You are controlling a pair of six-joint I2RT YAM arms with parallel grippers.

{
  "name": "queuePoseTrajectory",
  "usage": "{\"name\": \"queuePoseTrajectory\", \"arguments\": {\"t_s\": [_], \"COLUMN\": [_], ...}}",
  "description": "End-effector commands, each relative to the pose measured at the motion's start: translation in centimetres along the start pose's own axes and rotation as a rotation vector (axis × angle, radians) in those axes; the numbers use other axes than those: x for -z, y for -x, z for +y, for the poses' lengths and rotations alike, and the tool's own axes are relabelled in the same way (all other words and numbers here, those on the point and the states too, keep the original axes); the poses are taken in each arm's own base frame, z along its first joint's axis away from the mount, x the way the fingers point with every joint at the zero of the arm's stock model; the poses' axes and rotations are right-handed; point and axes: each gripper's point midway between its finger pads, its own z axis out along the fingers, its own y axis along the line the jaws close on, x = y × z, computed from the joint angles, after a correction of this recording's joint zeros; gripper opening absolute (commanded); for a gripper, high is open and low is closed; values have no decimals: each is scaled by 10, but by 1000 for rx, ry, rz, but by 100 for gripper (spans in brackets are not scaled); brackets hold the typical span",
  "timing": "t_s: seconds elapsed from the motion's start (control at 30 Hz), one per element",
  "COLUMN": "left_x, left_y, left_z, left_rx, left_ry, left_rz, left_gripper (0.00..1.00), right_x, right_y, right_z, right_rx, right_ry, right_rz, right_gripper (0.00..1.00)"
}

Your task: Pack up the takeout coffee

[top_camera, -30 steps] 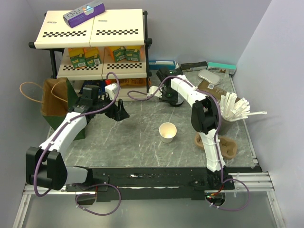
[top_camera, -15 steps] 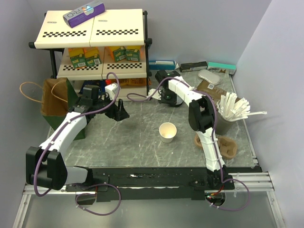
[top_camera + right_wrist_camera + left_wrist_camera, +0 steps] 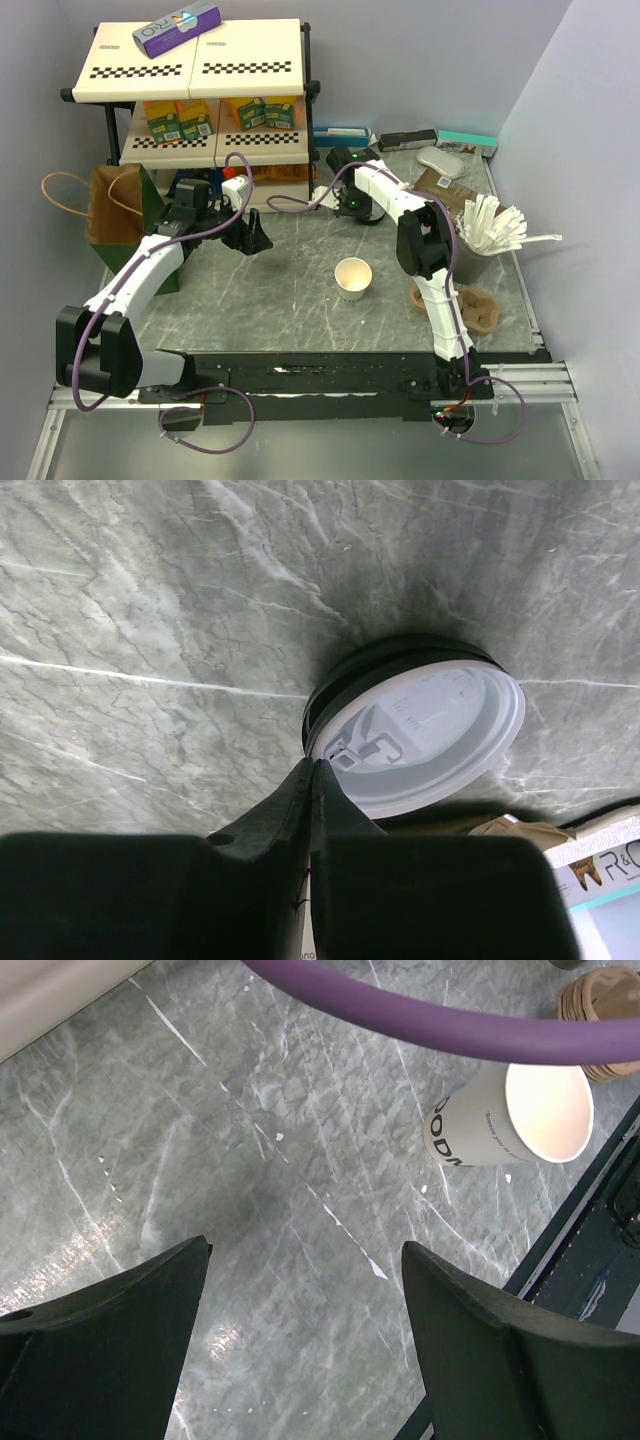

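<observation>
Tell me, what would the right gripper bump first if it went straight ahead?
The white lid. The right gripper's shut tips point at its near edge, perhaps touching it; depth is unclear.

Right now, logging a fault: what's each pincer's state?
Left pincer: open, empty.
Right pincer: closed, tips at rim of round white plastic lid.

Mid bench (image 3: 290, 290) bare btw left pincer (image 3: 255, 240) & cup (image 3: 353, 277): clear lane. That pincer's jaws are spread wide, only marble under them. Purple cable (image 3: 430, 1020) loops across above. Cup stands alone w/ room all round; pulp tray (image 3: 482, 308) is near on its right. Far left walled by shelf rack (image 3: 190, 60) + paper bag (image 3: 105, 205). Right side tight: tumbler of sticks (image 3: 488, 235), right arm's links. Right pincer (image 3: 315, 765) has tips together at white lid (image 3: 420, 740), boxes (image 3: 440, 140) close behind.
</observation>
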Motion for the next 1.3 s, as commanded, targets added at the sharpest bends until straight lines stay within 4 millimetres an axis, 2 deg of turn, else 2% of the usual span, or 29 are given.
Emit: {"name": "queuePoseTrajectory", "arguments": {"t_s": [0.0, 0.33, 0.57, 0.7, 0.8, 1.07, 1.17, 1.27], "left_x": [-1, 0, 0, 0, -1, -2, -3, -4], "left_y": [12, 10, 10, 11, 10, 10, 11, 12], "left_z": [-1, -1, 1, 1, 1, 2, 2, 2], "left_rx": [-24, -24, -24, -20, -18, -16, -10, -4], "left_ry": [-4, 3, 9, 7, 7, 9, 7, 3], "left_rz": [-36, -32, -32, -36, -34, -35, -36, -36], "left_gripper": [84, 84, 84, 84, 84, 84, 84, 84], "right_x": [0, -5, -3, 4, 14, 63, 68, 64], "right_y": [1, 1, 3, 3, 5, 15, 15, 13], "right_z": [-3, -2, -5, -9, -12, -7, 0, 3], "right_rx": [7, 1, 7, 4, 4, -9, -20, -31], "right_ry": [-2, 8, -6, -27, -45, -81, -68, -57], "right_rz": [22, 34, 27, 16, 1, -86, -95, -90], "right_gripper": [8, 8, 0, 0, 0, 0, 0, 0]}}
